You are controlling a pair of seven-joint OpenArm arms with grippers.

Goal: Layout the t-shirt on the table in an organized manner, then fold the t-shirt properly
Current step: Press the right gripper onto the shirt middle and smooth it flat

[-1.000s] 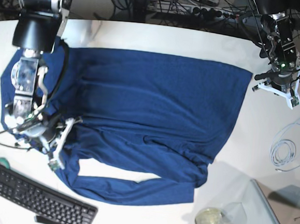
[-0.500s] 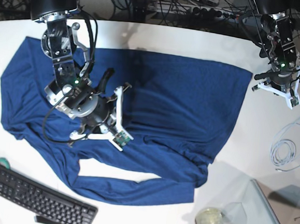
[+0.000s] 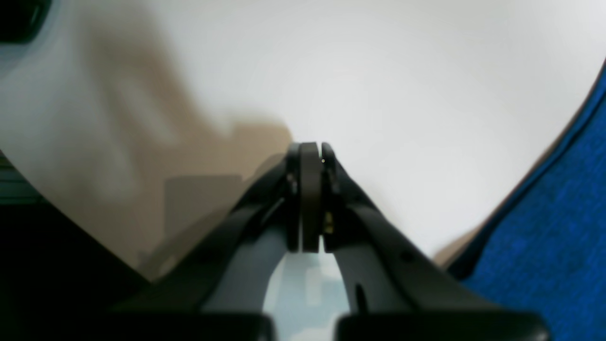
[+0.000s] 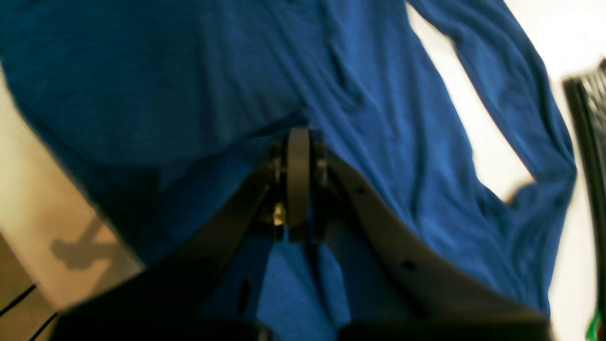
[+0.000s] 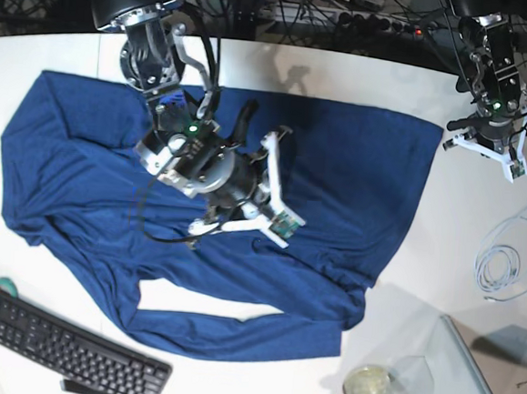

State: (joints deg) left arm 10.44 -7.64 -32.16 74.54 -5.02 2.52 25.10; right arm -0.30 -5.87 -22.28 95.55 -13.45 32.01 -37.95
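The dark navy t-shirt [image 5: 348, 167] lies spread on the white table [image 5: 328, 70], with one long sleeve along its near edge. My right gripper [image 5: 245, 205] hovers over the middle of the shirt. In the right wrist view it [image 4: 298, 137] is shut with nothing between the fingers, and the shirt [image 4: 142, 71] fills the frame beneath it. My left gripper [image 5: 486, 151] is over bare table just past the shirt's right edge. In the left wrist view it [image 3: 310, 147] is shut and empty above the table [image 3: 378, 71], with the shirt's edge [image 3: 558, 227] at the right.
A black keyboard [image 5: 60, 341] lies at the front left and shows in the right wrist view [image 4: 587, 118]. A glass jar [image 5: 367, 386] and a clear panel [image 5: 477, 378] stand at the front right. A coiled white cable [image 5: 505, 257] lies right. Cables hang behind the far edge.
My right arm has swung from the shirt's left sleeve edge across to the shirt's middle, gripper shut. The shirt's upper left corner now lies uncovered. The left arm has barely moved.
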